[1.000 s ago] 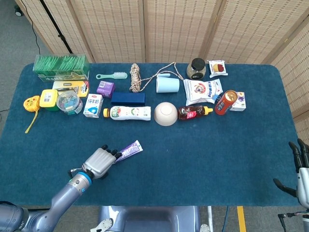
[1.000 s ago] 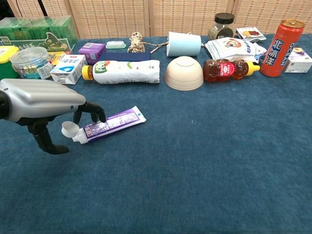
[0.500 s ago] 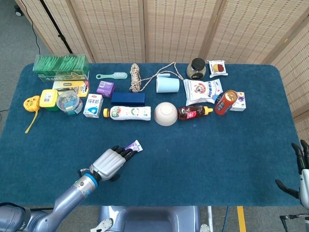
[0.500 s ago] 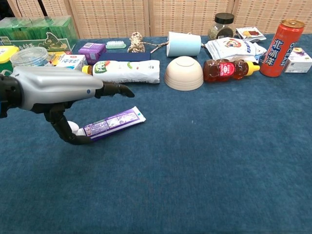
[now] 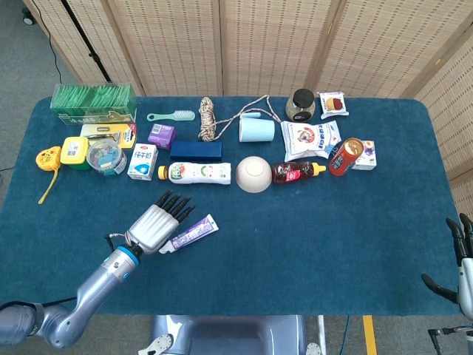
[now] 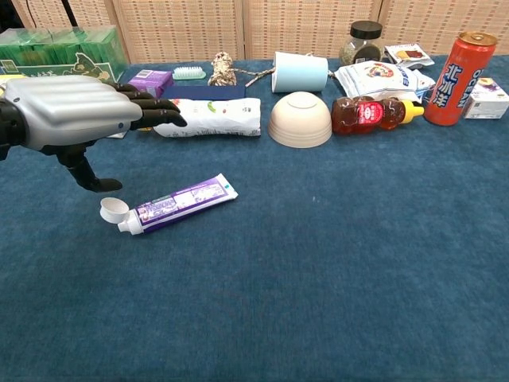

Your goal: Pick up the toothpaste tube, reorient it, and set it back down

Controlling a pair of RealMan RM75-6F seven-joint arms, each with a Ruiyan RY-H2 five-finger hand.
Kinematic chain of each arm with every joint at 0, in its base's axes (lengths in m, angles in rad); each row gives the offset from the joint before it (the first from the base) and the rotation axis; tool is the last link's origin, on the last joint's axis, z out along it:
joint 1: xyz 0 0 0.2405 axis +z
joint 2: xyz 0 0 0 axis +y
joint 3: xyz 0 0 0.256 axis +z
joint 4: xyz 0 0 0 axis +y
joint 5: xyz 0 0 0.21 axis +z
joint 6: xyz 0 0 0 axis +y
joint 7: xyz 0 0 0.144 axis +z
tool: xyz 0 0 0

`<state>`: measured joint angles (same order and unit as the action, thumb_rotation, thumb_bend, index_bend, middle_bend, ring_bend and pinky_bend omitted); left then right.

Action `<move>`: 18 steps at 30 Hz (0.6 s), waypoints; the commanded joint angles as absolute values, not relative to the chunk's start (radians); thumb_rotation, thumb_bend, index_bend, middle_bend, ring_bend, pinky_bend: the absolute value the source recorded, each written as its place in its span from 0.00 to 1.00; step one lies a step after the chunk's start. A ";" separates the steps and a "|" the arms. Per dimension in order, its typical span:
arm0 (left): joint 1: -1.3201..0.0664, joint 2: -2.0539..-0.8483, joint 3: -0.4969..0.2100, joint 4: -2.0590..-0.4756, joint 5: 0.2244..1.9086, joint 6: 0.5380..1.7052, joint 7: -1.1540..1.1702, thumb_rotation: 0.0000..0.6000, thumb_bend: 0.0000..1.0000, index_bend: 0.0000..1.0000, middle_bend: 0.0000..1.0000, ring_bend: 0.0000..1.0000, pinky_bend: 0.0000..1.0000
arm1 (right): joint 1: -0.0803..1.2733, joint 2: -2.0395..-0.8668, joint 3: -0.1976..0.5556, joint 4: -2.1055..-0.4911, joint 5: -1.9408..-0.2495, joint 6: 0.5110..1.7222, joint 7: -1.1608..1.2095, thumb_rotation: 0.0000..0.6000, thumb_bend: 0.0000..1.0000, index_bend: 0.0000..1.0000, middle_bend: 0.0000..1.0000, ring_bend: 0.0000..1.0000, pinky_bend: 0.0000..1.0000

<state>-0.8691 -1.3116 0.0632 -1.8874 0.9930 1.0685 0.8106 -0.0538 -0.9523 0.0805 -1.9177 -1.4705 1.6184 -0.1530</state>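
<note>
Toothpaste tube (image 6: 176, 204): one, lying flat; left hand (image 6: 67, 111) apparently hovers open.

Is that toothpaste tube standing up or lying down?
Lying down: the toothpaste tube rests flat on the blue table, cap end left.

Purple toothpaste tube (image 6: 179, 204) (white cap open), lying flat, unheld

The left hand (image 6: 67, 119) rose off the toothpaste tube (image 6: 176, 203), its fingers spreading apart, and drew back toward the far side of the desk. The tube stayed flat.
</note>
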 commanded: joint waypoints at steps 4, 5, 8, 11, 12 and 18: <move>-0.870 -1.334 0.072 -1.836 0.965 1.055 0.852 1.00 0.28 0.00 0.00 0.00 0.00 | -0.055 -0.953 0.081 -1.921 -1.467 1.618 -0.158 1.00 0.00 0.00 0.00 0.00 0.00; -0.871 -1.340 0.074 -1.827 0.958 1.049 0.855 1.00 0.28 0.00 0.00 0.00 0.00 | -0.054 -0.953 0.081 -1.921 -1.466 1.617 -0.159 1.00 0.00 0.00 0.00 0.00 0.00; -0.871 -1.361 0.079 -1.801 0.949 1.042 0.871 1.00 0.28 0.00 0.00 0.00 0.00 | -0.053 -0.954 0.082 -1.922 -1.466 1.616 -0.161 1.00 0.00 0.00 0.00 0.00 0.00; -0.872 -1.384 0.090 -1.773 0.941 1.030 0.890 1.00 0.28 0.00 0.00 0.00 0.00 | -0.052 -0.953 0.082 -1.923 -1.464 1.614 -0.163 1.00 0.00 0.00 0.00 0.00 0.00; -0.872 -1.389 0.091 -1.766 0.939 1.029 0.894 1.00 0.28 0.00 0.00 0.00 0.00 | -0.052 -0.953 0.082 -1.923 -1.464 1.613 -0.164 1.00 0.00 0.00 0.00 0.00 0.00; -0.869 -1.427 0.093 -1.725 0.922 1.020 0.907 1.00 0.28 0.00 0.00 0.00 0.00 | -0.054 -0.952 0.081 -1.925 -1.461 1.615 -0.167 1.00 0.00 0.00 0.00 0.00 0.00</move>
